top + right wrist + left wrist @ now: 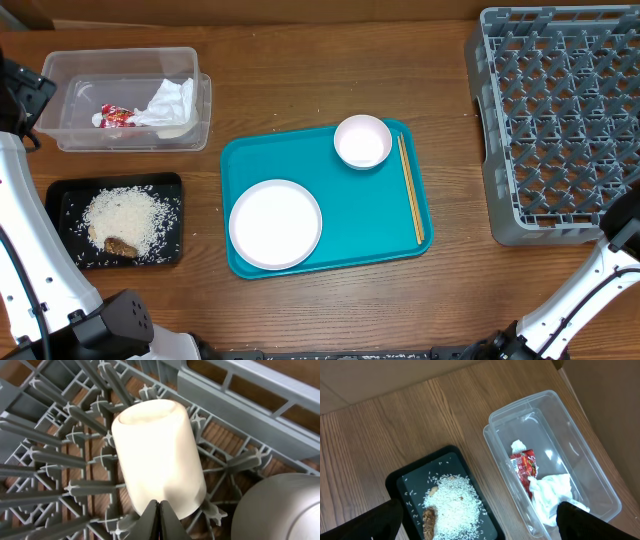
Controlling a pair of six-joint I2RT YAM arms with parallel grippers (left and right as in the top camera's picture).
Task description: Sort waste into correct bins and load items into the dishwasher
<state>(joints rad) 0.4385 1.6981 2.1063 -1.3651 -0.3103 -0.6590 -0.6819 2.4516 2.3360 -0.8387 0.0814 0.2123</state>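
At the far left the left gripper (477, 520) hangs above the wooden table (330, 70), its two dark fingers (375, 522) spread wide at the bottom corners of its wrist view with nothing between them. Below it, the clear plastic tub (60, 95) sits at the table's back left and contains the crumpled white paper napkin (172, 100) and, just beside it, the red-and-white snack wrapper (113, 117). In front of the tub, close to it but apart, lies the shallow black tray (60, 190), with a heap of white rice grains (125, 215) and the brown food scrap (120, 246) at the heap's near edge. In the middle of the table is the teal serving tray (370, 210). The large round white plate (275, 225) fills its near left corner, a small white bowl (362, 141) stands in its far right corner, and the pair of wooden chopsticks (411, 190) lies side by side along its right edge. To the right stands the grey dish rack (560, 110). The right wrist view shows the small white cup (160, 455) tilted among the rack's pegs, with a pale rounded dish (280, 510) just beside it. The right gripper (159, 520) has its fingers pressed together at the cup's lower edge; whether they touch it I cannot tell.
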